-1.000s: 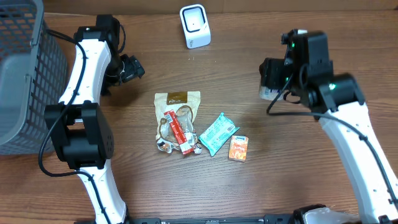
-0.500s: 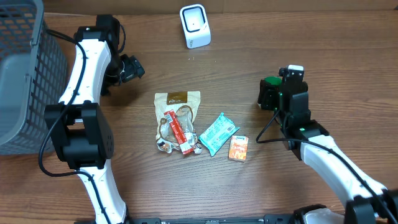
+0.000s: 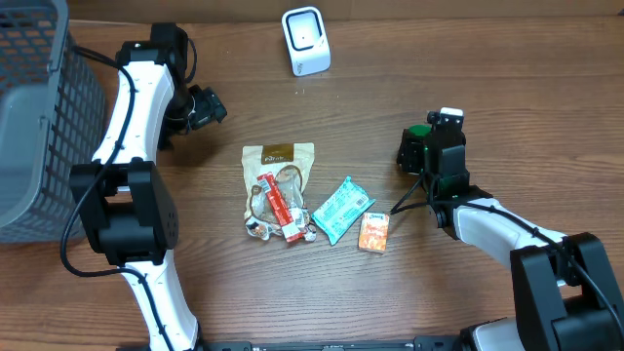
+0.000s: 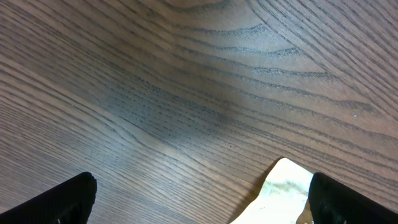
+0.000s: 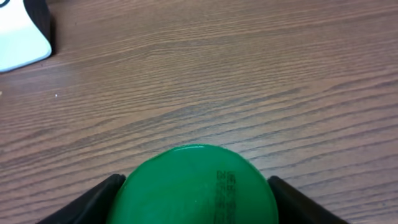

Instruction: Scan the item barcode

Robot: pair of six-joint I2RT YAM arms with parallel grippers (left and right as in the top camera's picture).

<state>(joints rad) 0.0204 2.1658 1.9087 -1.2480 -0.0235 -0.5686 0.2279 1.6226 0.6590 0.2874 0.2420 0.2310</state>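
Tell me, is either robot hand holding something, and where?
The left gripper is open and empty. The right gripper flanks the green lid at its sides, seemingly touching; a real grip cannot be told.

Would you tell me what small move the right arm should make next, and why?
Probably spread the jaws of the right gripper fully and lift clear: the green-capped item, raised a second ago, now seems to stand on the table, away from the scanner, jaws flanking its cap, so it looks scanned and set down.

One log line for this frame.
left pincer: open, empty | right pincer: flanking green lid, grip unclear | scanner: apart from lid
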